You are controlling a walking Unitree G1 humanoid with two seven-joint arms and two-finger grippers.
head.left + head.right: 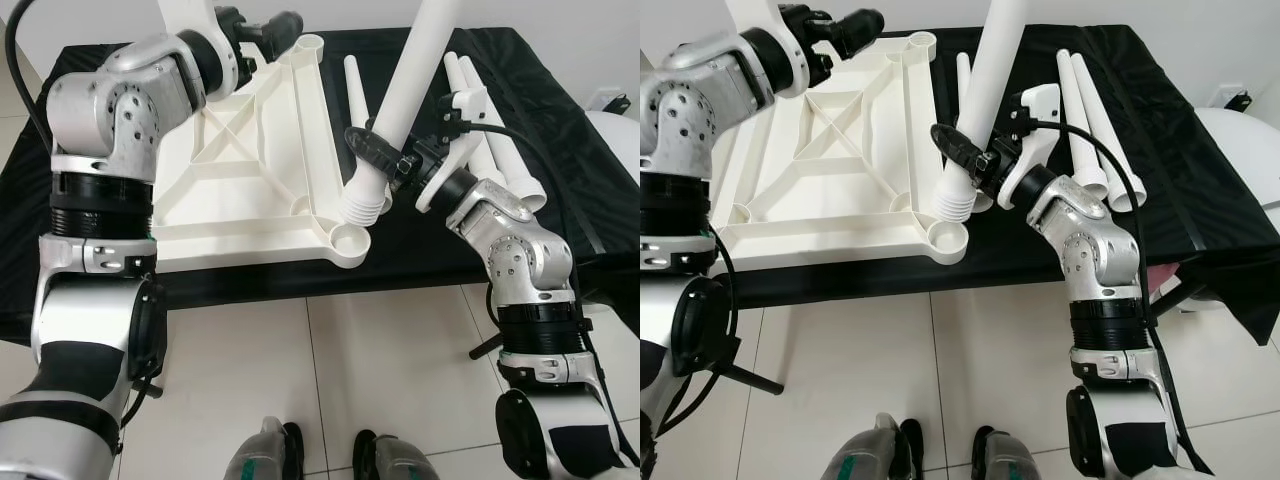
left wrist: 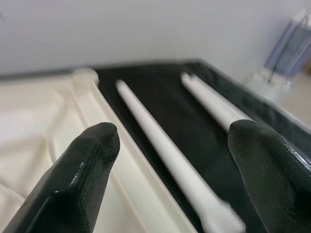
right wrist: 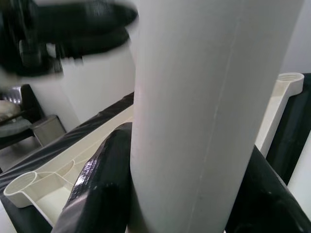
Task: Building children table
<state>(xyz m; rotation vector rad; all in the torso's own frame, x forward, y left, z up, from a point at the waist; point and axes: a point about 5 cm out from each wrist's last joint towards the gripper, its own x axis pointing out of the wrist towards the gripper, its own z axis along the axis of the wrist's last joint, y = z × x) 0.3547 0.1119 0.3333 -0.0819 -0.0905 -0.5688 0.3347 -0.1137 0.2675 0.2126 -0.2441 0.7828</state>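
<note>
Right pincer (image 1: 372, 152) clamps a white, thread-ended tapered leg (image 1: 400, 110).

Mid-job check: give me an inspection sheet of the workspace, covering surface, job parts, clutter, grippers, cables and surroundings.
Surface: black-covered table.
Job's things: white tabletop lying underside up, ribs and corner sockets showing; one white leg held tilted, threaded end just above the near corner socket; spare legs lying on the cloth.
Clutter: nothing seen.
Grippers: right gripper shut on the leg; left gripper open, above the tabletop's far edge.
Cables: black cable looping from the right wrist; another by the left arm.
Surroundings: white tiled floor, pale wall behind.
</note>
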